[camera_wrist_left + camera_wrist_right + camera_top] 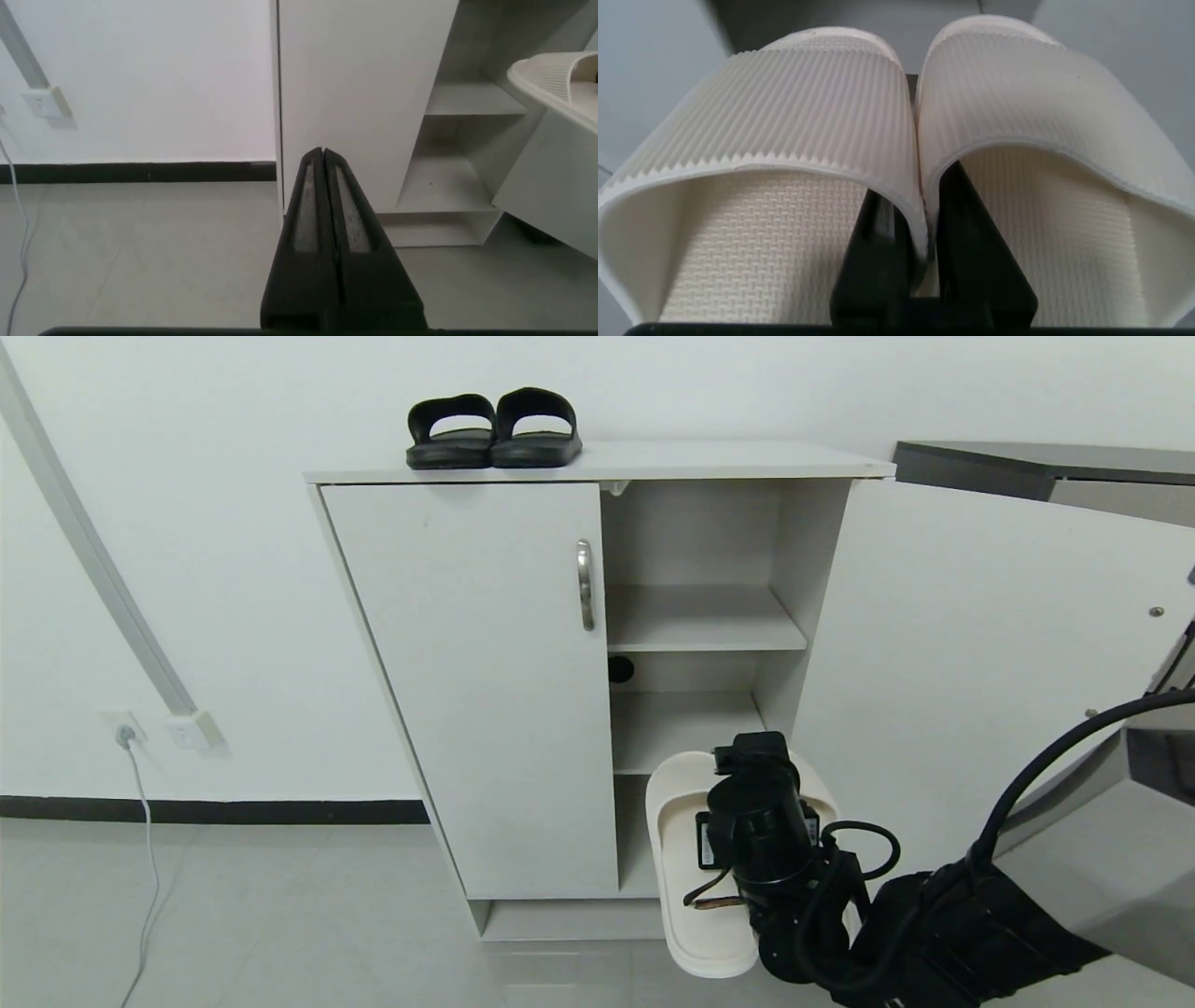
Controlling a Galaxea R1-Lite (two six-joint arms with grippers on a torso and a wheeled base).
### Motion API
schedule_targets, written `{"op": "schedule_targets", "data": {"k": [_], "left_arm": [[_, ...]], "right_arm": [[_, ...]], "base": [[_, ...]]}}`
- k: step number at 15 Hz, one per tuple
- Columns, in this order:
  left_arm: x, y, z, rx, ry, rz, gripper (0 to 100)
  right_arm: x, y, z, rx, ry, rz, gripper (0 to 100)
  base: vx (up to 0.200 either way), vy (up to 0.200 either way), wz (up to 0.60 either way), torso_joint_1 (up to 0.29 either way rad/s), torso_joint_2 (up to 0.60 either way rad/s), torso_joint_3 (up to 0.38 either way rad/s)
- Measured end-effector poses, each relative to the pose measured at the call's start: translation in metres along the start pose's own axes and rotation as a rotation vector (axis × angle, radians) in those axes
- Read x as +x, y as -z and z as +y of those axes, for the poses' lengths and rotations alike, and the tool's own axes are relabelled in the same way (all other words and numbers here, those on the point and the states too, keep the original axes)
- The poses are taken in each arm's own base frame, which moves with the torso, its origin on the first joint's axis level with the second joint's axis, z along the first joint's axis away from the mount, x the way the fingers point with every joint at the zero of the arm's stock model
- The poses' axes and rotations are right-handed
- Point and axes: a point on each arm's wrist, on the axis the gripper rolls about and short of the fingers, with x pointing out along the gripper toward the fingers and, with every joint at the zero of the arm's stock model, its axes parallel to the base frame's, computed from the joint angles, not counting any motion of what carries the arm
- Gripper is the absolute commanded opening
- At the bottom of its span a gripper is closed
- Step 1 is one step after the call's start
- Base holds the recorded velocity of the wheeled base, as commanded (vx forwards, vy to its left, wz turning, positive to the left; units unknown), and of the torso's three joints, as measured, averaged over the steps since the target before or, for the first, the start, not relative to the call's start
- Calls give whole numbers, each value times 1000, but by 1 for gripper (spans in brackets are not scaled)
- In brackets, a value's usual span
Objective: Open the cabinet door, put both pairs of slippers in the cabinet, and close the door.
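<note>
White slippers [680, 821] — pinched side by side at their inner strap edges by the right fingers [878, 252] — hang before the cabinet [467, 691], at its lowest shelves, right door [980, 644] open. Black slippers [493, 429] sit on the cabinet's top. Left fingers [308, 205] — pressed together, holding nothing.

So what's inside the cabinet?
The open right side of the cabinet shows two shelves and a round hole at the back. The shut left door hides the other side, and the white slippers in the right gripper cover part of the bottom space.
</note>
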Motion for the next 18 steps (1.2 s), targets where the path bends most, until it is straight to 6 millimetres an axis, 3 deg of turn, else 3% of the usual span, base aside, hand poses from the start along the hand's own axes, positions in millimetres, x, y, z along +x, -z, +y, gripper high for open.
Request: {"op": "schedule_targets", "data": {"k": [8,14,18], "left_arm": [[0,0,0,0,-1,0,0],[0,0,0,-1,0,0,0],[0,0,0,-1,1,0,0]], "right_arm": [[11,11,12,24,-101,-4,0],[46,45,18,13,-70,19,0],[50,56,19,1,-66,34,0]], "base": [[0,0,0,0,0,0],[0,0,0,0,0,0],[0,0,0,-2,3,-112]]}}
